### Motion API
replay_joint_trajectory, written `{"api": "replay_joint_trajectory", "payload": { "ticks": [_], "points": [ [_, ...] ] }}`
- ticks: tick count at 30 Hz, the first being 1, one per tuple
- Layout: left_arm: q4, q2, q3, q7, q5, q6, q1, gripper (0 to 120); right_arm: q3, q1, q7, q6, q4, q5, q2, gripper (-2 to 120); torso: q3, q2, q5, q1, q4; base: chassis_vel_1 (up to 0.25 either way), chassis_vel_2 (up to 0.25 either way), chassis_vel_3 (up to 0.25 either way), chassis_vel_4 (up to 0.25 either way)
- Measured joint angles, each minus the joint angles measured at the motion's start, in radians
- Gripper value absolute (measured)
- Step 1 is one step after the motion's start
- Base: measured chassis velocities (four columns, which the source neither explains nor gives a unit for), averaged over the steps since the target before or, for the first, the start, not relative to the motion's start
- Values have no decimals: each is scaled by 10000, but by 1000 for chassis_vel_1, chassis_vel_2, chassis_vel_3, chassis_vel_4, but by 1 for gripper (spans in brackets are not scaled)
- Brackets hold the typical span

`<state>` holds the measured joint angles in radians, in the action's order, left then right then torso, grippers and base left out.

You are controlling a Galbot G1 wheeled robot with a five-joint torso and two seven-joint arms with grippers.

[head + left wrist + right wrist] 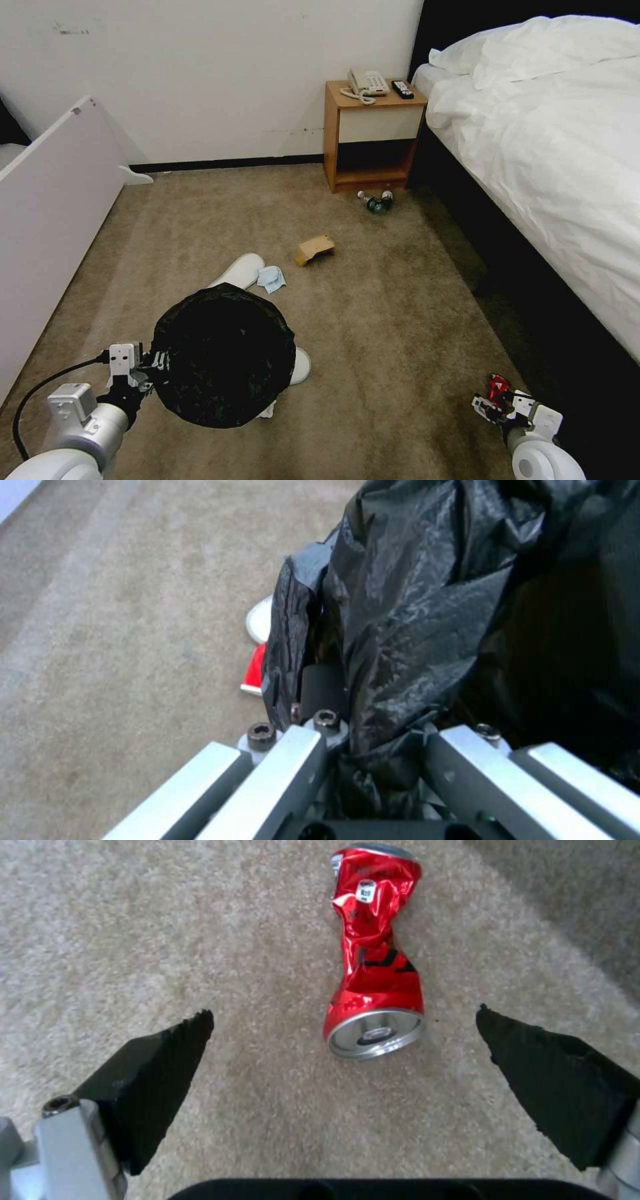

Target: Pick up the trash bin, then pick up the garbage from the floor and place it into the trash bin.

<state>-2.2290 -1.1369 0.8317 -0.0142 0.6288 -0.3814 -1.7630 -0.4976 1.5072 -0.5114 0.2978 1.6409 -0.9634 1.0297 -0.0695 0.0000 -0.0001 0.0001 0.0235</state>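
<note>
Head view: the left hand (pixel 148 365) holds the round trash bin lined with crinkly black plastic bag (pixel 223 355) by its near rim, raised above the beige short-pile carpet floor (pixel 387 320). The first step, lifting the bin, therefore reads as done. The bin's mouth looks dark; whether it holds any litter cannot be told. Litter on the carpet: a flat white slipper (pixel 239 270) beyond the bin, a second white slipper (pixel 300 365) partly covered by it, a crumpled light-blue cloth (pixel 271 279) just beside the first slipper, a folded brown cardboard piece (pixel 315 249), and two plastic bottles (pixel 376 201) near the wooden nightstand (pixel 370 137). The right hand (pixel 495 400) hangs low near the dark bed frame, directly over a crushed red aluminium can (pixel 497 385). Most of the collecting appears to be left.

Left wrist view: the metal fingers (pixel 280 775) are pressed together on a fold of the glossy, wrinkled bag at the bin's rim. Below, a white slipper edge and a red packet (pixel 255 672) lie on the carpet.

Right wrist view: the right hand's black, wedge-shaped pads (pixel 157 1075) are spread wide, apart from the can (pixel 377 960). The can lies on its side, waist twisted and dented, silver lid end toward the hand. It is not yet gripped.
</note>
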Motion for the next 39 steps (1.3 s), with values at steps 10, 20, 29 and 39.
{"api": "replay_joint_trajectory", "payload": {
  "ticks": [10,20,29,39],
  "points": [
    [220,73,-39,20,56,13,91,0,434,-732,80,-83,-1057,46,50,100,0,0,0,0,0,0,0,0,0],
    [366,78,-55,32,57,43,83,0,815,-1354,199,-191,-1908,164,316,100,0,0,-1,0,0,0,0,0,0],
    [417,96,-43,32,69,51,81,0,1090,-1986,358,-294,-2567,274,658,100,0,0,1,0,-1,0,0,0,0],
    [519,-5,-42,52,58,84,145,0,1133,-2187,400,-385,-2697,301,585,100,0,0,0,0,-1,0,0,0,0]
  ]
}}
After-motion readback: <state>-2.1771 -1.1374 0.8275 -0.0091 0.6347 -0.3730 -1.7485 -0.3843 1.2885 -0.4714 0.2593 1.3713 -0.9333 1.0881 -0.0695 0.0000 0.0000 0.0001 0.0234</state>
